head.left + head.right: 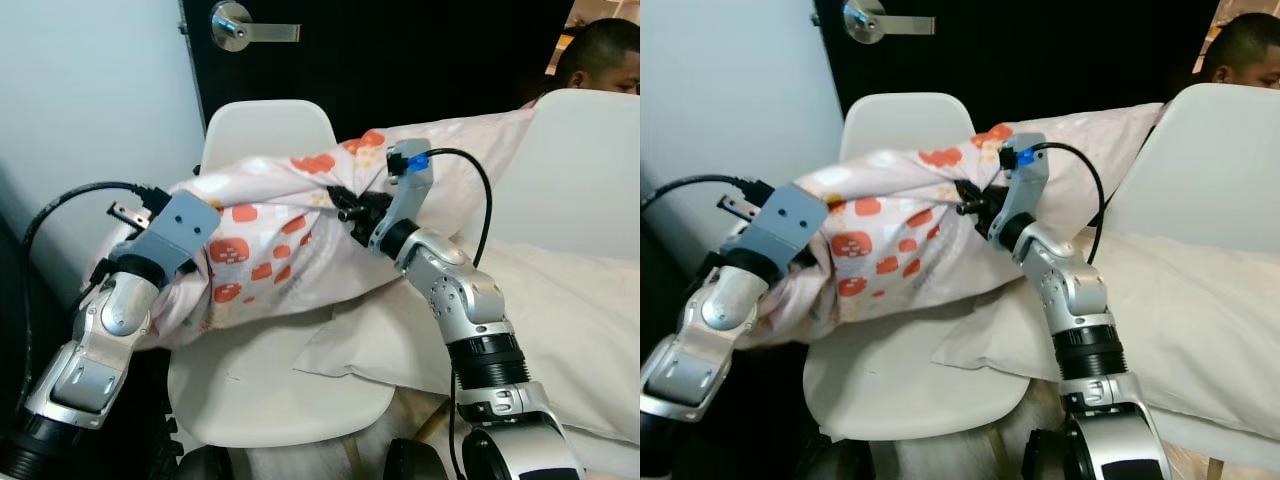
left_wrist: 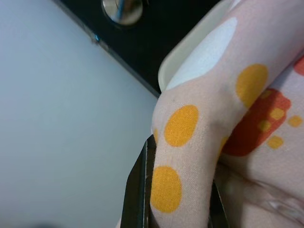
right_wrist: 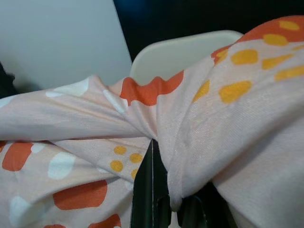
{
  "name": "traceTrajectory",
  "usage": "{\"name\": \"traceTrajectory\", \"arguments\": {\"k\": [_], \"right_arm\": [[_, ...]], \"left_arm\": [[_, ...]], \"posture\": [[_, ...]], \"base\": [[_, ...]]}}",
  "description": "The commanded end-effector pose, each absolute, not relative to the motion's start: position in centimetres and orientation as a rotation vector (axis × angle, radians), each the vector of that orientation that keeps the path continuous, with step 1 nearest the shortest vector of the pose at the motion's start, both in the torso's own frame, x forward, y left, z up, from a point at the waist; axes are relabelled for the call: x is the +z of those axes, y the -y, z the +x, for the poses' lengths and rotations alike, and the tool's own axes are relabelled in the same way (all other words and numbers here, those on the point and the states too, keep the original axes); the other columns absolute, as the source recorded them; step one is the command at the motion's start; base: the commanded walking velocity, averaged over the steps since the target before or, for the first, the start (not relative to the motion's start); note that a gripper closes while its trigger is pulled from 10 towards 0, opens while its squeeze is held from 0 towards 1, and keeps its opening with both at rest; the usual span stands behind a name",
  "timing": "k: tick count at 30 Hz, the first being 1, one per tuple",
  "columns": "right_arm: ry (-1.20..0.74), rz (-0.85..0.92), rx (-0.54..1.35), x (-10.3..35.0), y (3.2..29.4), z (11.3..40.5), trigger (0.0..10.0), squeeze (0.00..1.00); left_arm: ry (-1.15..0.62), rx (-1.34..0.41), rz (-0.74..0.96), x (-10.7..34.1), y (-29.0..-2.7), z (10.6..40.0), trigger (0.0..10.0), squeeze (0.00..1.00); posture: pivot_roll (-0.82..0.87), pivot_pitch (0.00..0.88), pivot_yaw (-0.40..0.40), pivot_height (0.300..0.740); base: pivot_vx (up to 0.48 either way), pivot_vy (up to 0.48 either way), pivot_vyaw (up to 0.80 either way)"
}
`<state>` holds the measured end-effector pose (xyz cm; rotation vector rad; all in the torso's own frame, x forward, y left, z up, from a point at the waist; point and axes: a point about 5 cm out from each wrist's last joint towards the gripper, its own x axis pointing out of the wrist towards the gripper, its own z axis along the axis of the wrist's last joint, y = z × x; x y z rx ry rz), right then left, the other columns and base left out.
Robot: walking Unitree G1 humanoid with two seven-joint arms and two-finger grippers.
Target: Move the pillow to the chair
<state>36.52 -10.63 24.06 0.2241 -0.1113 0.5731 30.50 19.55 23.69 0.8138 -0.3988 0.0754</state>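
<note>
A pale pink pillow (image 1: 270, 250) printed with orange and yellow shapes hangs just above the seat of a white chair (image 1: 270, 385), held between both arms. My left gripper (image 2: 178, 209) is shut on a fold of the pillow at its left end, the fabric pinched between the fingers. My right gripper (image 3: 173, 209) is shut on a bunched fold at the pillow's upper right, seen at the arm's tip (image 1: 352, 208) in the left eye view. The pillow's right part stretches back toward a second white chair.
A black door (image 1: 420, 50) with a silver lever handle (image 1: 240, 28) stands behind the chair, a pale wall (image 1: 90, 90) to its left. A cream pillow (image 1: 560, 320) lies on the seat of a second white chair at right. A person's head (image 1: 600, 55) shows at top right.
</note>
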Motion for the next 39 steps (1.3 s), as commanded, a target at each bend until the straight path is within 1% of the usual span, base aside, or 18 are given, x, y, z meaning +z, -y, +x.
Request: {"name": "traceTrajectory", "arguments": {"k": [1, 2, 8, 11, 15, 20, 21, 22, 23, 24, 29, 30, 32, 33, 34, 36, 38, 39], "right_arm": [[0.23, 0.265, 0.315, 25.6, 16.0, 36.9, 10.0, 0.0], [0.26, 0.279, 0.307, 26.0, 16.2, 36.8, 10.0, 0.0], [0.195, 0.229, 0.342, 24.8, 15.6, 36.9, 10.0, 0.0], [-0.085, 0.028, 0.458, 20.3, 13.8, 36.7, 10.0, 0.0], [-0.303, -0.091, 0.542, 16.9, 13.8, 35.7, 10.0, 0.0], [-0.394, -0.135, 0.555, 15.7, 14.9, 35.3, 10.0, 0.0], [-0.408, -0.138, 0.563, 15.6, 15.0, 35.2, 10.0, 0.12], [-0.427, -0.141, 0.586, 15.5, 15.1, 35.0, 10.0, 0.78], [-0.427, -0.141, 0.586, 15.5, 15.1, 35.0, 10.0, 0.78], [-0.474, -0.163, 0.628, 15.0, 15.5, 34.4, 10.0, 1.0], [-0.512, -0.215, 0.672, 14.9, 16.4, 33.9, 10.0, 1.0], [-0.508, -0.23, 0.678, 15.3, 16.8, 33.9, 10.0, 1.0], [-0.504, -0.238, 0.681, 15.5, 17.1, 33.9, 10.0, 1.0], [-0.5, -0.247, 0.674, 15.9, 17.6, 34.0, 10.0, 1.0], [-0.505, -0.266, 0.667, 16.3, 18.3, 34.0, 10.0, 1.0], [-0.51, -0.275, 0.671, 16.6, 18.9, 34.0, 10.0, 1.0], [-0.506, -0.281, 0.707, 17.7, 20.3, 33.6, 10.0, 1.0], [-0.506, -0.281, 0.707, 17.7, 20.3, 33.6, 10.0, 1.0]], "left_arm": [[0.448, 0.304, 0.883, 25.9, -22.9, 30.2, 0.0, 0.0], [0.525, 0.317, 0.94, 27.2, -22.5, 30.1, 0.0, 0.0], [0.579, 0.264, 1.009, 27.4, -21.3, 29.9, 0.0, 0.0], [0.422, 0.076, 1.057, 21.7, -19.9, 30.0, 0.0, 0.0], [0.241, -0.043, 1.115, 16.8, -20.2, 29.1, 0.0, 0.0], [0.093, -0.064, 1.158, 13.1, -21.7, 27.6, 0.0, 0.0], [0.074, -0.062, 1.161, 12.8, -22.0, 27.5, 0.0, 0.0], [0.05, -0.048, 1.161, 12.5, -22.3, 27.4, 0.0, 0.0], [0.05, -0.048, 1.161, 12.5, -22.3, 27.4, 0.0, 0.0], [0.003, -0.016, 1.158, 12.3, -23.1, 27.4, 0.0, 0.0], [-0.022, 0.0, 1.154, 12.2, -23.8, 27.4, 0.0, 0.0], [-0.037, -0.003, 1.146, 12.2, -24.0, 27.4, 0.0, 0.06], [-0.048, -0.006, 1.141, 12.1, -24.1, 27.4, 0.0, 0.06], [-0.059, -0.004, 1.136, 12.1, -24.3, 27.3, 0.0, 0.1], [-0.08, -0.013, 1.13, 12.0, -24.4, 27.2, 0.0, 0.24], [-0.09, -0.022, 1.117, 11.9, -24.4, 27.1, 0.0, 0.29], [-0.118, -0.102, 1.048, 11.2, -23.6, 26.7, 0.0, 0.5], [-0.118, -0.102, 1.048, 11.2, -23.6, 26.7, 0.0, 0.5]], "posture": [[0.09, 0.0, -0.032, 0.445], [0.09, 0.0, -0.03, 0.445], [0.09, 0.0, -0.029, 0.445], [0.09, 0.0, -0.025, 0.445], [0.09, 0.0, -0.029, 0.445], [0.09, 0.0, -0.028, 0.445], [0.09, 0.0, -0.03, 0.445], [0.09, 0.0, -0.03, 0.445], [0.09, 0.0, -0.03, 0.445], [0.09, 0.0, -0.031, 0.445], [0.09, 0.0, -0.033, 0.445], [0.09, 0.0, -0.032, 0.445], [0.09, 0.0, -0.033, 0.445], [0.09, 0.0, -0.034, 0.445], [0.09, 0.0, -0.034, 0.445], [0.09, 0.0, -0.035, 0.445], [0.09, 0.0, -0.038, 0.445], [0.09, 0.0, -0.038, 0.445]], "base": [[0.0, 0.0, 0.0], [0.0, 0.0, 0.0], [0.0, 0.0, 0.0], [0.0, 0.0, 0.0], [0.0, 0.0, 0.0], [0.0, 0.0, 0.0], [0.0, 0.0, 0.0], [0.0, 0.0, 0.0], [0.0, 0.0, 0.0], [0.0, 0.0, 0.0], [0.0, 0.0, 0.0], [0.0, 0.0, 0.0], [0.0, 0.0, 0.0], [0.0, 0.0, 0.0], [0.0, 0.0, 0.0], [0.0, 0.0, 0.0], [0.0, 0.0, 0.0], [0.0, 0.0, 0.0]]}}
